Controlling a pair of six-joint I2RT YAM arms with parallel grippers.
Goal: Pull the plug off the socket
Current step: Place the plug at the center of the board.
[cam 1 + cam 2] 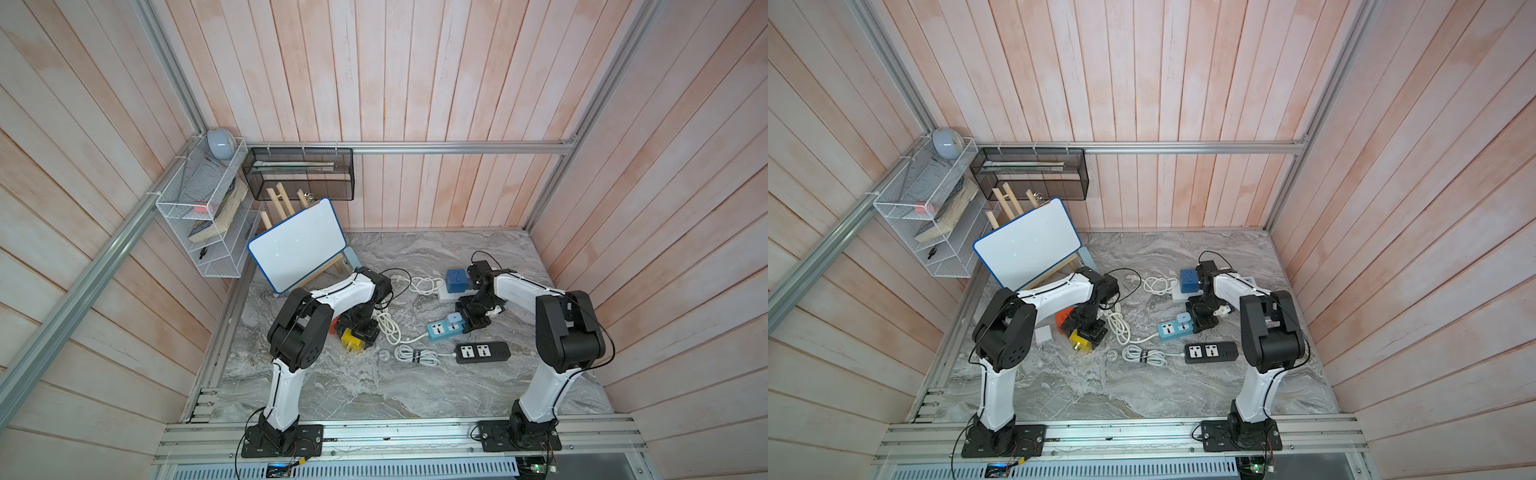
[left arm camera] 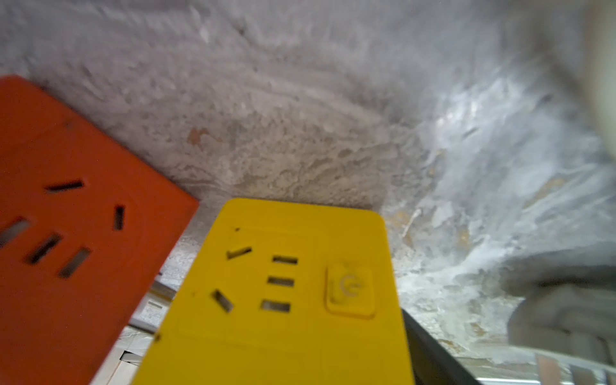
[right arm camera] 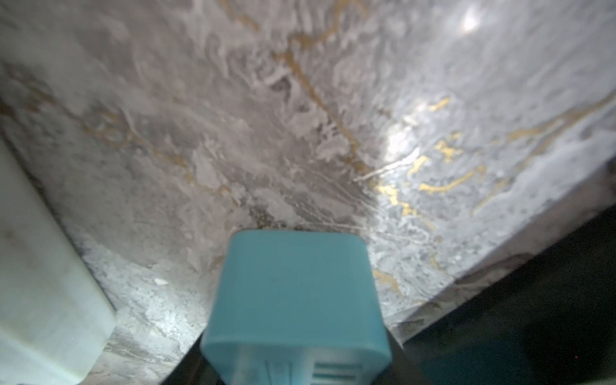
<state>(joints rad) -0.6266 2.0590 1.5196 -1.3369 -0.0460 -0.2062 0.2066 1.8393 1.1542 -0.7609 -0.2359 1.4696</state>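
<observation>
Extraction unfinished, by my reading. Right gripper [image 1: 471,322] clenched on blue power strip [image 1: 441,331], light-blue plug [image 1: 454,319] seated in it. Left gripper [image 1: 358,336] hangs over yellow adapter [image 1: 349,343], which lies apart from orange socket block [image 1: 1062,319]; whether those jaws grip, I cannot tell.

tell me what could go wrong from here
The right gripper clamps only one end of the blue power strip, so it may pivot when its pale blue plug is pulled. The left gripper is at the yellow adapter, beside white cable loops it might snag.
</observation>
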